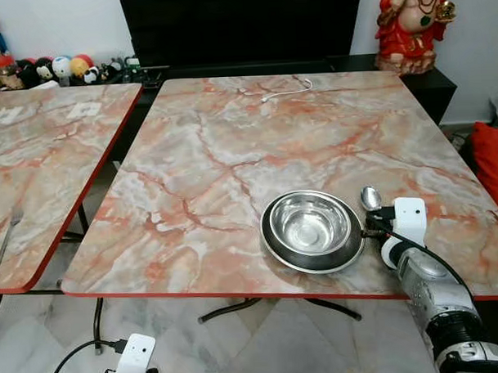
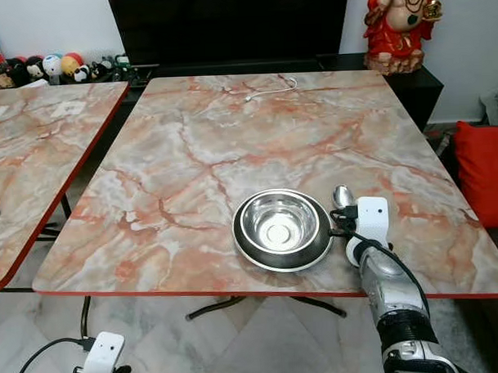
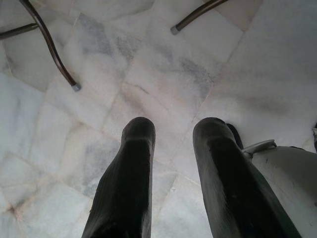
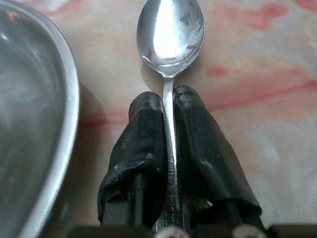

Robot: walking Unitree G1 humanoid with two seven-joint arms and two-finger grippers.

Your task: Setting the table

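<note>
Spoon held beside the bowl on the marble worktop

The right end effector is clamped on the spoon handle, the spoon just right of the steel bowl near the worktop front edge (its head pointing away from the robot); the left end effector hangs over the floor, fingers apart.

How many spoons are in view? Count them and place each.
1. The spoon is pinched between the right gripper fingers, over the marble table, just right of the steel bowl.
</note>
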